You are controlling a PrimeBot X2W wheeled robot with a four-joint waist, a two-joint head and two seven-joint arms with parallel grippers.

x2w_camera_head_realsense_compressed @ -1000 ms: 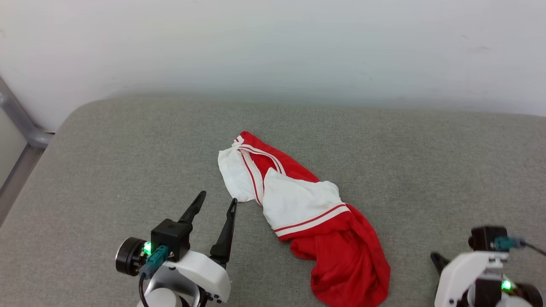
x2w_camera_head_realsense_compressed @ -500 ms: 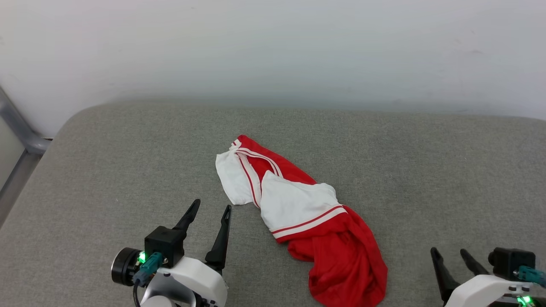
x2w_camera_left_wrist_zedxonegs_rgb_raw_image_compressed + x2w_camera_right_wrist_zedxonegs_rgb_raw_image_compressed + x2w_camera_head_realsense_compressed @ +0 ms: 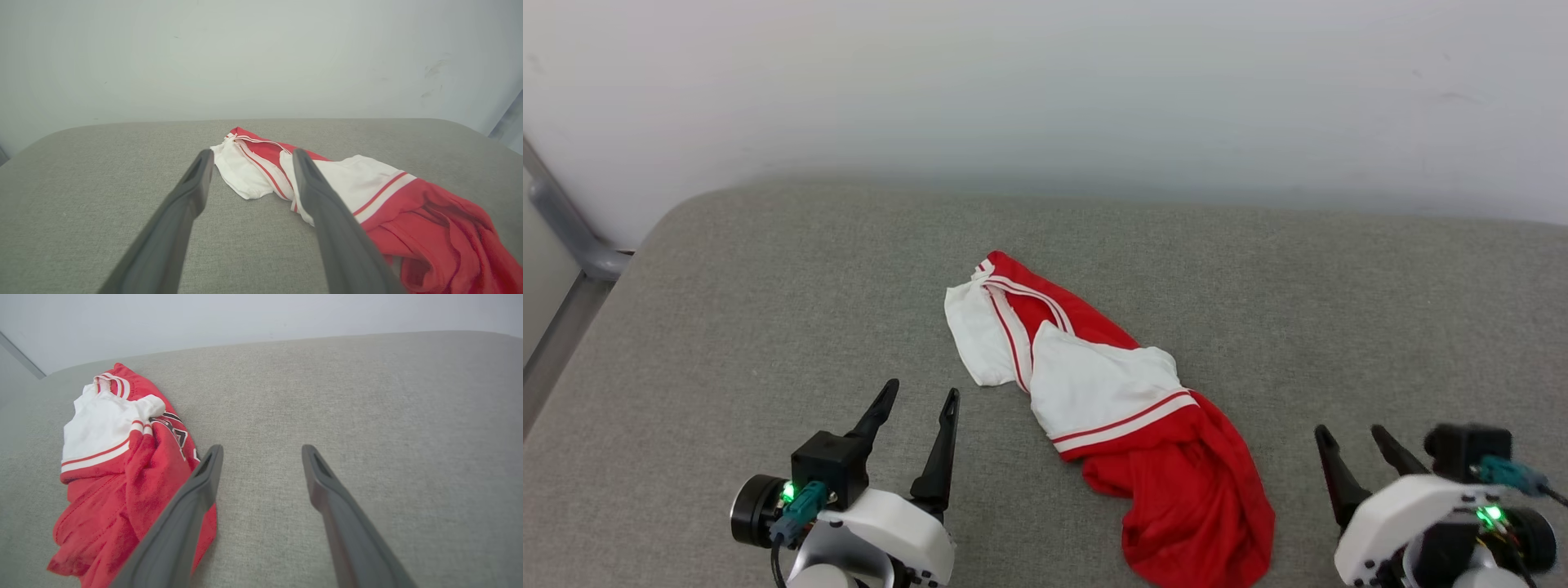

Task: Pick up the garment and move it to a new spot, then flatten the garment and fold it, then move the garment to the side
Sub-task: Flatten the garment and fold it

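Shirt (image 3: 1176, 490) first: it lies bunched in a long heap on the middle of the grey cushion (image 3: 727, 327), white sleeve (image 3: 1094, 384) toward the wall (image 3: 1045, 82), red body trailing back toward the robot. Neither gripper has it. Your left gripper (image 3: 921, 389) sits just beside the sleeve end, jaws spread and empty. Your right gripper (image 3: 1350, 430) sits near the red hem end, also spread and empty, clear of the cloth. I judge you're at the first step, the pick-up, with nothing flattened or folded yet. Next you need to bring a gripper down onto a raised fold, close on cloth rather than cushion, and lift high enough that the whole shirt clears before you carry it.
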